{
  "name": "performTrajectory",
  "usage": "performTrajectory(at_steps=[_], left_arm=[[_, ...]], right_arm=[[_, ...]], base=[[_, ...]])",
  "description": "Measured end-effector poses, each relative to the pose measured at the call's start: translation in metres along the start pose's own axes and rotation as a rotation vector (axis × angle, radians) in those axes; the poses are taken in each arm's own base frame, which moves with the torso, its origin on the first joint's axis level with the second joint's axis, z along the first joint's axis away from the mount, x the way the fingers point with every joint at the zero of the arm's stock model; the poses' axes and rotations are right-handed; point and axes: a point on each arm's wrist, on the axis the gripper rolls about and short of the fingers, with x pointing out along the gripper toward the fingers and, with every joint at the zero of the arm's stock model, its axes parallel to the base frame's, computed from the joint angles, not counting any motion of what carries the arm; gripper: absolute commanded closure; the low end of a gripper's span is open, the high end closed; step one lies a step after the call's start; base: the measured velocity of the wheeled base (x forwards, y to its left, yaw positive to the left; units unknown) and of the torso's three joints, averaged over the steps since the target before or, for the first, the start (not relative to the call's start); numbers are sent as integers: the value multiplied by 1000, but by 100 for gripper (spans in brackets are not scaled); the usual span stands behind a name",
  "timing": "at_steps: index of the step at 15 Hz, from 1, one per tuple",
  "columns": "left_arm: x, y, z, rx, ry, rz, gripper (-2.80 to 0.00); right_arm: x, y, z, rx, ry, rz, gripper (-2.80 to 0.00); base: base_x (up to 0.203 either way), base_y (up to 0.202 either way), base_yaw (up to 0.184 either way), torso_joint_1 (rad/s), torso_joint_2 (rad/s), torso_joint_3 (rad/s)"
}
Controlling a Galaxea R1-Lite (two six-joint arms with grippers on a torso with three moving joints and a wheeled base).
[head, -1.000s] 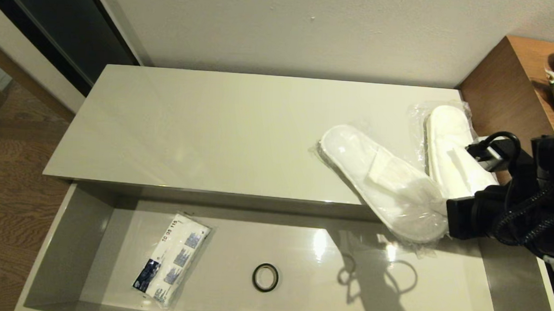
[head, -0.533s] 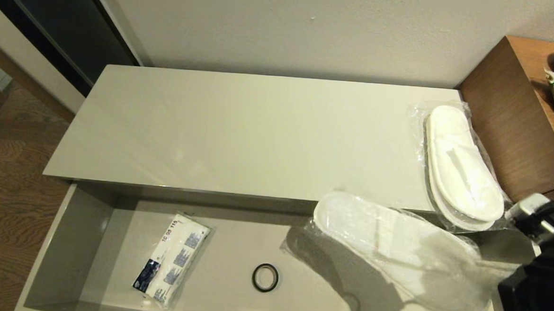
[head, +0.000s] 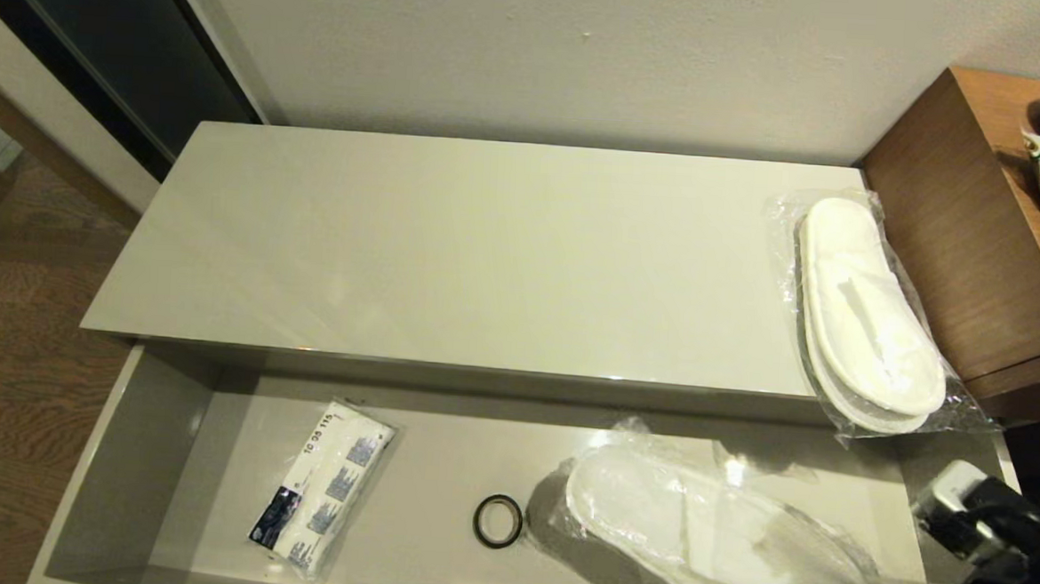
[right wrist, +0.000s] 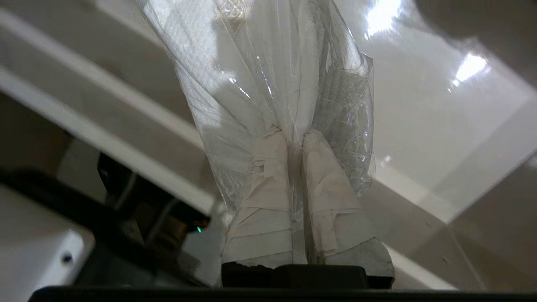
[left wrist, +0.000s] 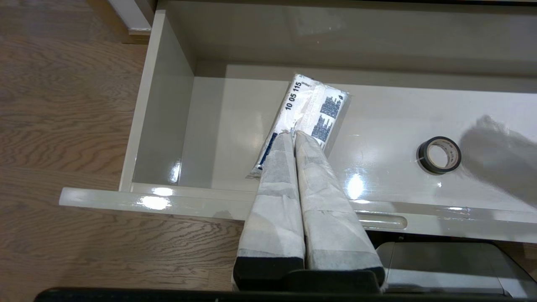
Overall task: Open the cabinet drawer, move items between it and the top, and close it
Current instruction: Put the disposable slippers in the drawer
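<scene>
Our cabinet drawer (head: 164, 451) is pulled open. Our right pincer (right wrist: 295, 138) is squeezed tight on the bag of one slipper pair (head: 694, 533), which hangs low in the drawer just ahead of it. The other slipper pair (head: 866, 319) waits on the top (head: 451, 253), farther back. The white packet (left wrist: 306, 113) lies ahead of our closed, empty left pincer (left wrist: 293, 134). We must let go, move more, then shut it. We can barely see the right pincer's tips from above, and the bag hides things

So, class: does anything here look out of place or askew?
Yes. The second slipper pair lies askew on the top, its bag jutting past the front edge above the open drawer. A small black ring also sits among the packaged items.
</scene>
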Motion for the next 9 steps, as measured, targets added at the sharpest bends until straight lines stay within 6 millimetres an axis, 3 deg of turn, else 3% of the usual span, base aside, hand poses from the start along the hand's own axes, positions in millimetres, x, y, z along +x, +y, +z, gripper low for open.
performTrajectory(at_steps=[5,9], left_arm=[[0,0,0,0,0,-1,0],[0,0,0,0,0,0,0]], right_arm=[[68,9,27,59,-29,-17,0],[132,23,20,61,-14,-33,0]], base=[[0,0,0,0,0,0],[0,0,0,0,0,0]])
